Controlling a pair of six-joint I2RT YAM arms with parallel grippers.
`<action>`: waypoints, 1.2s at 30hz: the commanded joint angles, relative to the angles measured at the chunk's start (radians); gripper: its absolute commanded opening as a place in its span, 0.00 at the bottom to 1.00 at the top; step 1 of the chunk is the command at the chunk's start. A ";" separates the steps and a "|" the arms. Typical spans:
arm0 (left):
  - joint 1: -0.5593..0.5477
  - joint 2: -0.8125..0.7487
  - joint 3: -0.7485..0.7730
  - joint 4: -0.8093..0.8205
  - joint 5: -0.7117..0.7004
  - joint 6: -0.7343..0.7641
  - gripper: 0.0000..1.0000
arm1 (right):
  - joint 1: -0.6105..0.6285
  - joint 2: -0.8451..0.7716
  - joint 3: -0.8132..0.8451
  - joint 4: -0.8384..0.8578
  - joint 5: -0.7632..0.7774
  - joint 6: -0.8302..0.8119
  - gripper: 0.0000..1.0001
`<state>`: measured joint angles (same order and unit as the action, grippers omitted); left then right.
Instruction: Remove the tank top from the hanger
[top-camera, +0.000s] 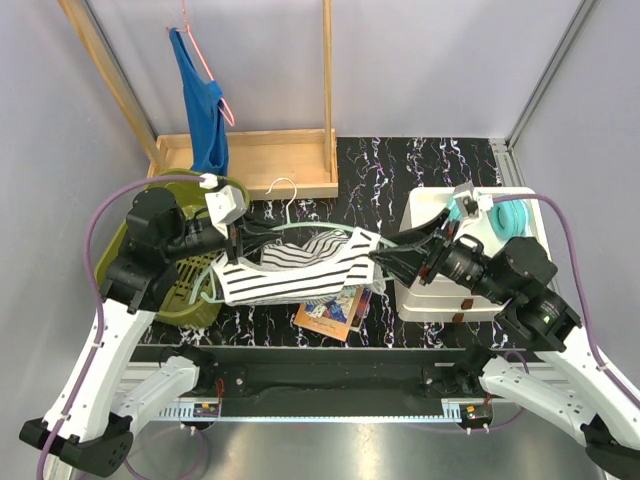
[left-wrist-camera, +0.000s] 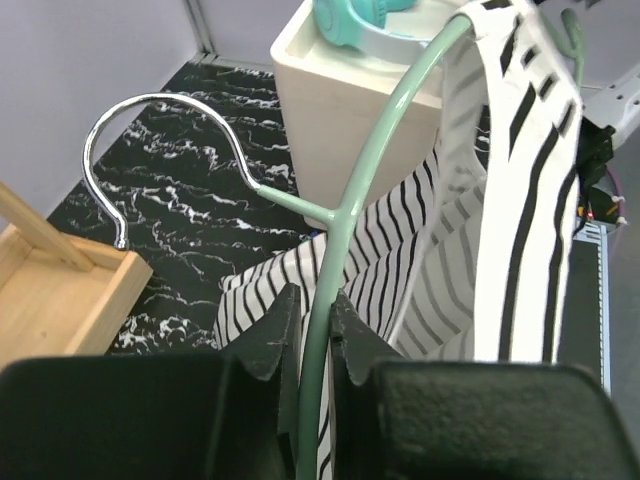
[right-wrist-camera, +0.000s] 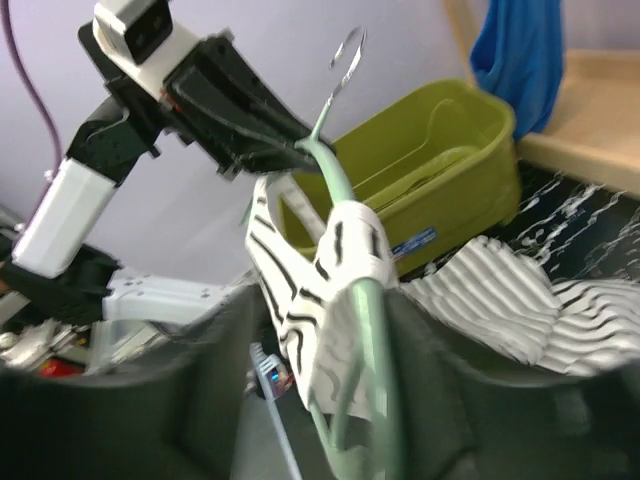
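A black-and-white striped tank top (top-camera: 300, 270) hangs on a pale green hanger (top-camera: 300, 232) with a metal hook, held above the table's middle. My left gripper (top-camera: 240, 242) is shut on the hanger's left arm. In the left wrist view the green wire (left-wrist-camera: 400, 110) runs up between my gripper's (left-wrist-camera: 315, 310) closed jaws, with the tank top (left-wrist-camera: 520, 200) draped to the right. My right gripper (top-camera: 378, 255) is at the hanger's right end. In the blurred right wrist view the gripper (right-wrist-camera: 325, 390) has its jaws apart on either side of the strap (right-wrist-camera: 300, 290) and hanger end (right-wrist-camera: 335, 180).
An olive basket (top-camera: 185, 290) sits at the left, under my left arm. A wooden rack (top-camera: 270, 160) at the back holds a blue garment (top-camera: 205, 110) on a pink hanger. A white box (top-camera: 440, 290) with a teal object (top-camera: 510, 215) stands at the right. A book (top-camera: 330, 315) lies under the tank top.
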<state>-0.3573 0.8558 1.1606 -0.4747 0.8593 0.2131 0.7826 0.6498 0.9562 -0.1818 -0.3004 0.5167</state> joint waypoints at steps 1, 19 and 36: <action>0.006 -0.014 0.048 0.110 -0.206 -0.129 0.00 | 0.026 0.082 0.117 -0.089 0.104 -0.059 0.70; -0.025 -0.141 0.007 0.159 -0.468 -0.069 0.00 | 0.026 0.271 0.494 -0.487 0.282 -0.343 1.00; -0.043 -0.167 -0.042 0.163 -0.318 0.066 0.00 | 0.026 0.468 1.030 -0.677 0.227 -0.415 1.00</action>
<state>-0.3893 0.6838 1.1213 -0.3912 0.4999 0.2504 0.7994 0.9859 1.7859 -0.8082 0.0067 0.1673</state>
